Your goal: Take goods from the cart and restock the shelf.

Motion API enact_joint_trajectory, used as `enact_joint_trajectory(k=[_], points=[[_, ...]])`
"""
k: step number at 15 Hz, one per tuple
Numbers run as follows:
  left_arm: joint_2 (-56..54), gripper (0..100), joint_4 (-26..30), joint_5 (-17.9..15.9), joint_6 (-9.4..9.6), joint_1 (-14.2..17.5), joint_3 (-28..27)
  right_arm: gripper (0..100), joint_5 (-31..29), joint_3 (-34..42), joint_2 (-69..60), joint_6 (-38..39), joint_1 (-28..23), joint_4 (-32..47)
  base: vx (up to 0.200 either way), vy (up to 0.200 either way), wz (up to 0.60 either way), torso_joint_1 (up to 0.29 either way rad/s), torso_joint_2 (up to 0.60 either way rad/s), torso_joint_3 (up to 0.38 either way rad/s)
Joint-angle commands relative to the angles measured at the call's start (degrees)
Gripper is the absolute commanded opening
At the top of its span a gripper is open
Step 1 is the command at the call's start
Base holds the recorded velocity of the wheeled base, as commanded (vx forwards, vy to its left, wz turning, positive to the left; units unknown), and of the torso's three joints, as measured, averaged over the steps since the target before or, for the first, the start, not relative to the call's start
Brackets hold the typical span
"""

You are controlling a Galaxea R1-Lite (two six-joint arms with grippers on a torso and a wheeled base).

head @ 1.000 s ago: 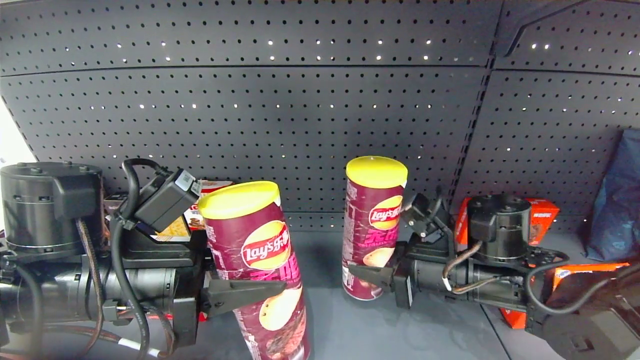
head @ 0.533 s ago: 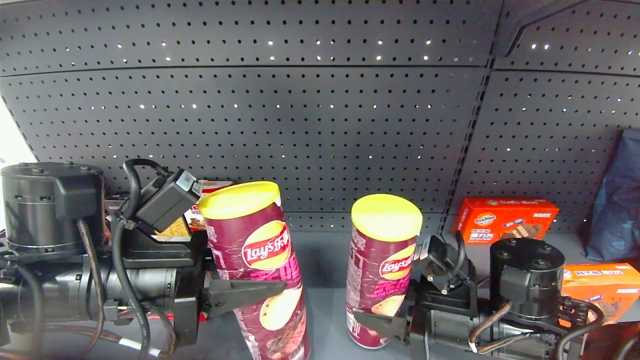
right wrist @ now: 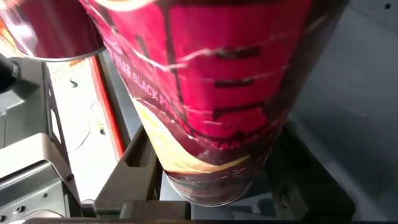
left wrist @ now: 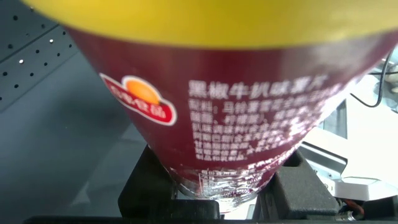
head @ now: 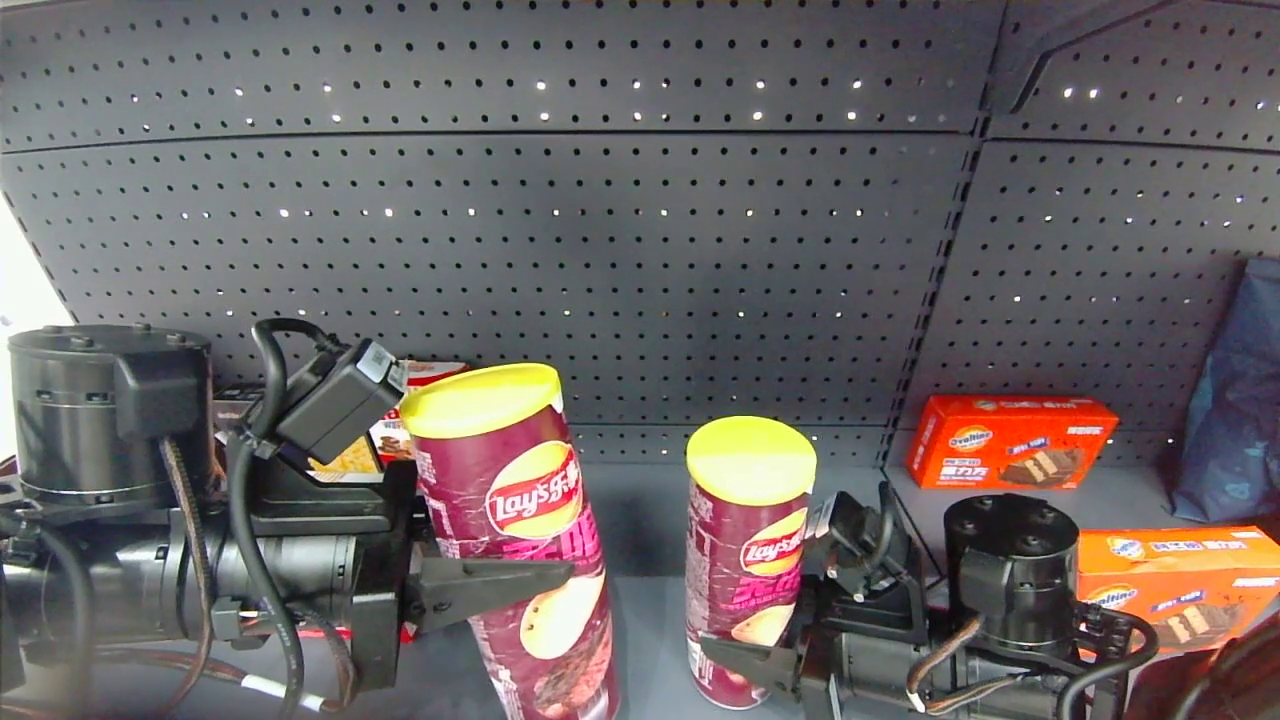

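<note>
Right can [head: 748,560], lower centre: long axis upright, base at the shelf floor [head: 650,610] — contact not discernible. My right gripper [head: 742,652] is clamped low on it. Left can [head: 510,520], lower left, tilted — clamped in my left gripper [head: 505,588].

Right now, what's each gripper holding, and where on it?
Left gripper: left chip can, by its lower body. Right gripper: right chip can, by its lower body.
</note>
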Motion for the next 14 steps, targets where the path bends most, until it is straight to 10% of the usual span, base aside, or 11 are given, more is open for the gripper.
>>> enact_joint_trajectory(k=[1,3,4,14], points=[[0.40,0,-0.08,-0.05,0.00,0.00,-0.04,0,0.07,-0.22,1.59,0.25,-0.05,-0.20,0.000,0.000,0.00,0.000,0.00,0.000],[0.58,0,-0.16,-0.05,0.00,0.00,-0.04,0,0.07,-0.30,1.76,0.42,-0.14,-0.29,0.000,0.000,0.00,0.000,0.00,0.000],[0.58,0,-0.16,-0.05,0.00,0.00,0.05,100,0.07,-0.22,1.76,0.34,-0.14,-0.29,0.000,0.000,0.00,0.000,0.00,0.000],[0.40,0,-0.16,-0.05,0.00,0.00,0.75,100,-0.02,9.28,-12.65,0.16,-0.66,-1.78,0.000,0.000,0.00,0.000,0.00,0.000]])
